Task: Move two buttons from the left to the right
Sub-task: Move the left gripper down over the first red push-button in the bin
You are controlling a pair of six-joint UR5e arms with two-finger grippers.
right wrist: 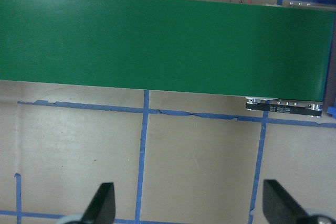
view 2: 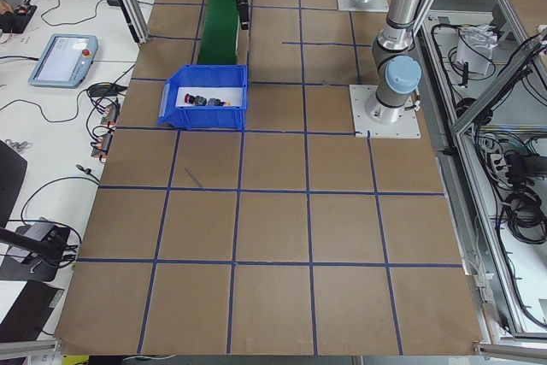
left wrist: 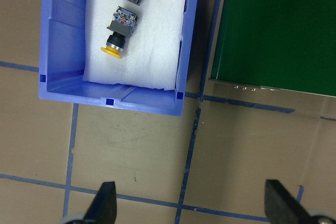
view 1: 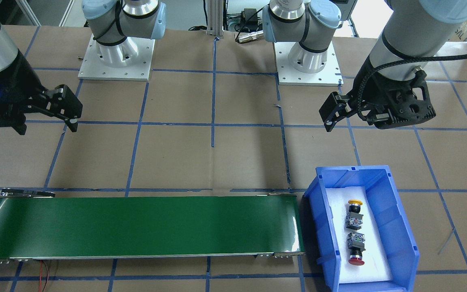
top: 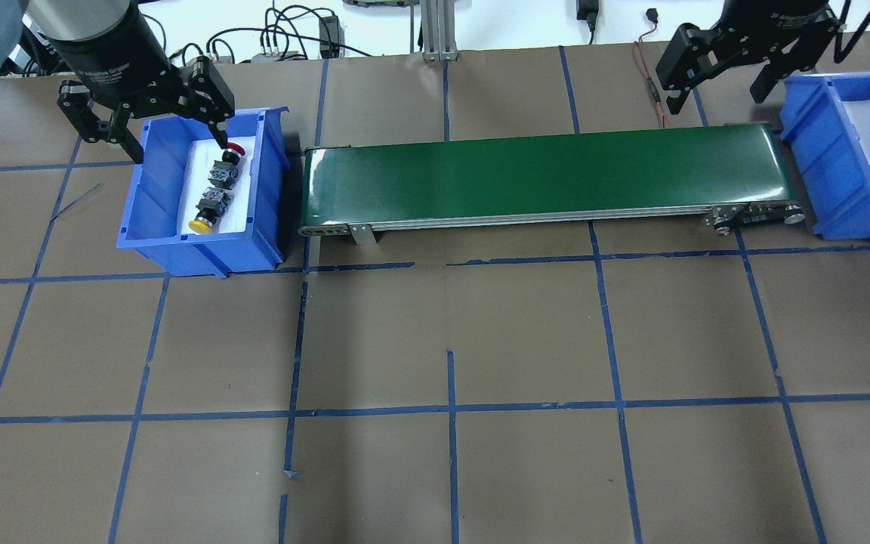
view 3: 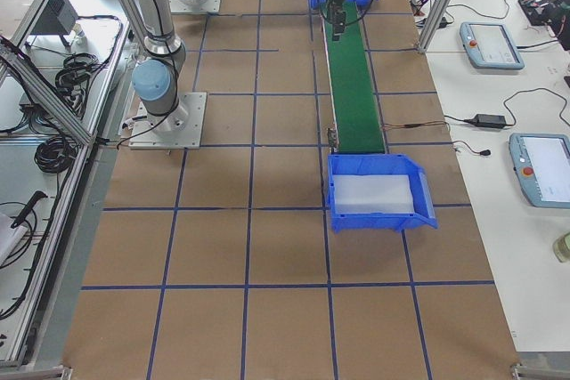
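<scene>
The yellow button (view 1: 354, 211) and the red button (view 1: 356, 249) lie on their sides, end to end, on white foam in the blue bin (view 1: 403, 219) at the robot's left end of the green conveyor (view 1: 136, 227). In the overhead view the red button (top: 229, 155) is the far one and the yellow button (top: 205, 215) the near one. My left gripper (top: 178, 147) is open and empty, high up and on the robot's side of the bin. Its wrist view shows the yellow button (left wrist: 118, 32) ahead of the open fingers (left wrist: 105, 203). My right gripper (top: 714, 91) is open and empty by the conveyor's right end.
A second blue bin (top: 820, 151) with a white foam floor stands at the conveyor's right end. The brown table carries a blue tape grid (top: 450, 408). Both arm bases (view 1: 116, 52) stand on white plates at the robot's side.
</scene>
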